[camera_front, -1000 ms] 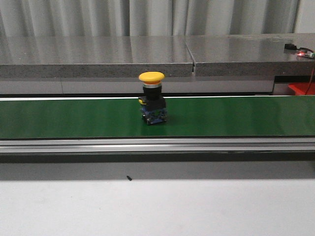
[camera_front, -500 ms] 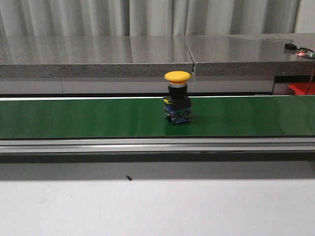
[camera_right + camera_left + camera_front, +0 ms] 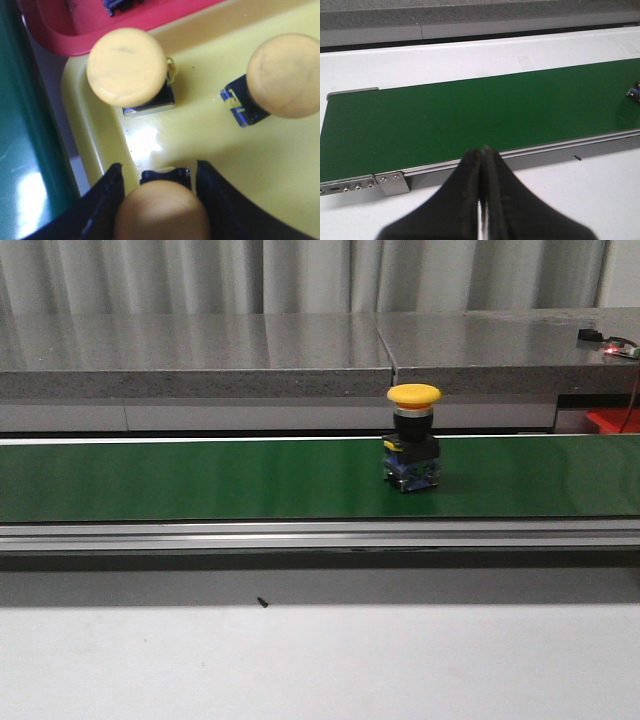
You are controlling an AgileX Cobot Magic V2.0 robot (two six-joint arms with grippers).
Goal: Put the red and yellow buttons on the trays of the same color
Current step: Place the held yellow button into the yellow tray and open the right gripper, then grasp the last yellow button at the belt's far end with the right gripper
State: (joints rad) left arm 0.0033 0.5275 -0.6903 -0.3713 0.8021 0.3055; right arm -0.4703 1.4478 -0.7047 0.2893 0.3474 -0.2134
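Left hand (image 3: 481,200) pressed closed on nothing; right hand (image 3: 159,200) spread, apparently straddling a button

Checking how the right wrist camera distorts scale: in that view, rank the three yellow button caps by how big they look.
1. Cap between the right gripper fingers: largest, though cut off and nearest the camera.
2-3. Cap near the red tray and far cap: look alike, so unranked.

Button (image 3: 412,439): upright on conveyor belt (image 3: 200,480), right of centre.
Counter (image 3: 200,350): behind belt.
Table (image 3: 300,660): in front of belt.
Tray (image 3: 260,150): just beside belt end, holding two buttons (image 3: 126,66) (image 3: 283,75) side by side; third button (image 3: 162,210) between right gripper (image 3: 161,192) fingers.
Second tray (image 3: 100,25): adjoining first.
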